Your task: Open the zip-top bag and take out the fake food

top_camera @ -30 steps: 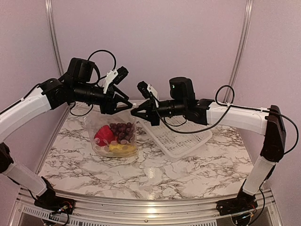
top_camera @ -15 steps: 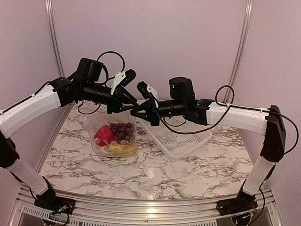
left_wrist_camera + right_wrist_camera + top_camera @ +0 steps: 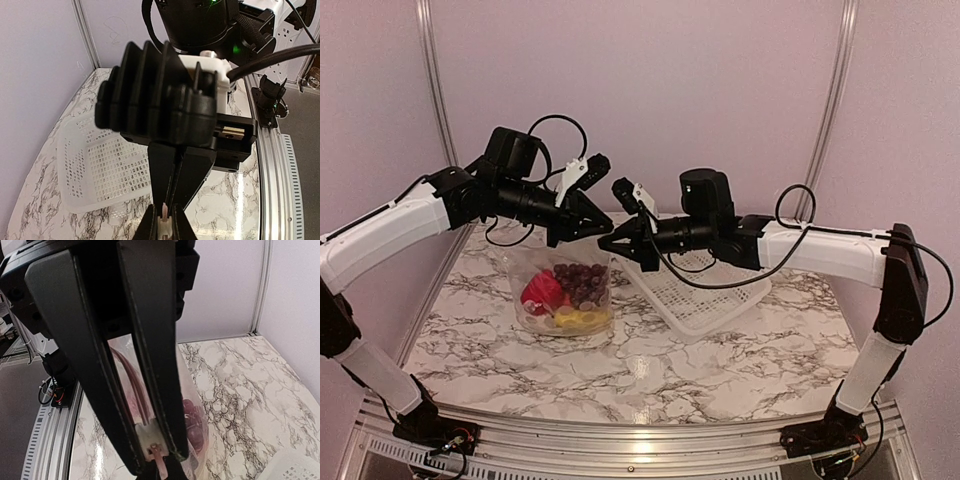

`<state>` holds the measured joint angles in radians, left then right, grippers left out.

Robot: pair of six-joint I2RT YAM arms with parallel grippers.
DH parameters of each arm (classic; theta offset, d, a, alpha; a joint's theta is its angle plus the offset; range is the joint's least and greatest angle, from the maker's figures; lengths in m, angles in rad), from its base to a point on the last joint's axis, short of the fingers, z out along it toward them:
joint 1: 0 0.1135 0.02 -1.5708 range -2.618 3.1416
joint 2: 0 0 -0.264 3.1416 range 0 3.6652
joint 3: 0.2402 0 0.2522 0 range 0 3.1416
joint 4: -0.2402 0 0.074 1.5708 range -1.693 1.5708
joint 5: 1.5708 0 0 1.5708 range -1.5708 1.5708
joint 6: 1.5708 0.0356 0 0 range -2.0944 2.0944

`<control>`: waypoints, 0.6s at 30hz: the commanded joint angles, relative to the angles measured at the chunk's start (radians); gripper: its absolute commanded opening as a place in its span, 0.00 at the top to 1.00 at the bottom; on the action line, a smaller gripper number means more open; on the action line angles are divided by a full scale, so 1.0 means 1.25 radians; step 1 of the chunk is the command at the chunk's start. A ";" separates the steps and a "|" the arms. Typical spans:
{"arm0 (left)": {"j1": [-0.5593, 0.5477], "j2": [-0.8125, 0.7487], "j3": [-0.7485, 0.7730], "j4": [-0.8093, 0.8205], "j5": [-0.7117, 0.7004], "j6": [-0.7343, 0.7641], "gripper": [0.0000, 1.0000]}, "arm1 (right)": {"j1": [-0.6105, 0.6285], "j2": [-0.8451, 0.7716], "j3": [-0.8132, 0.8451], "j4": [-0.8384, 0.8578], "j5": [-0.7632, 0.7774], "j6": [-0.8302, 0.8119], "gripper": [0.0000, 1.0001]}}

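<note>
Left end effector (image 3: 591, 224): closed down to a narrow gap. In the left wrist view its fingers (image 3: 149, 232) pinch a pale strip (image 3: 163, 220) at the bottom of the picture.

Right end effector (image 3: 604, 240): likewise closed. In the right wrist view the left end effector's two long dark fingers (image 3: 95, 365) hold the same pale strip at the tips, with a thin pink edge showing below.

The two end effectors meet tip to tip, touching or nearly so. They are above the worktop, just to the left of the white lattice basket (image 3: 710, 290), and both have hold of the top edge of the zip-top bag (image 3: 520, 275).

The zip-top bag hangs from that shared grip, just beside the basket on its left. Its top stays wide, about as wide as the body below. The bottom of the bag is down at the worktop (image 3: 720, 370); whether it bears on the worktop cannot be told. Whether the zip is parted cannot be told either.

The fake food (image 3: 570, 295) is all inside the bag, in its lower half:
- a red piece (image 3: 540, 292) on the side away from the basket
- a dark purple grape bunch (image 3: 583, 280) on the side toward the basket
- a yellow piece (image 3: 580, 319) beneath both

The right wrist view shows the grapes (image 3: 194, 422) through the clear film.

The basket lies flat on the worktop and tilted to the worktop's edges. The right arm reaches across above it.
</note>
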<state>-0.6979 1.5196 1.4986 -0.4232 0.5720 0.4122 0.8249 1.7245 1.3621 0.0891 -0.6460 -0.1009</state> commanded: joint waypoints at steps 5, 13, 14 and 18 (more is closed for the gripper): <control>0.026 -0.052 -0.027 -0.072 -0.043 0.025 0.97 | -0.028 -0.039 -0.031 0.065 0.004 0.036 1.00; 0.039 -0.077 -0.046 -0.100 -0.066 0.040 0.98 | -0.042 -0.050 -0.055 0.082 0.006 0.050 1.00; 0.042 -0.081 -0.048 -0.101 -0.067 0.041 0.98 | -0.044 -0.051 -0.057 0.082 0.008 0.050 1.00; 0.065 -0.101 -0.056 -0.104 -0.078 0.037 0.98 | -0.054 -0.061 -0.071 0.090 0.018 0.056 1.00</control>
<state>-0.6598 1.4490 1.4513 -0.4728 0.5240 0.4503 0.7971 1.6997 1.2881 0.1818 -0.6468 -0.0513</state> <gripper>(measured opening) 0.072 0.005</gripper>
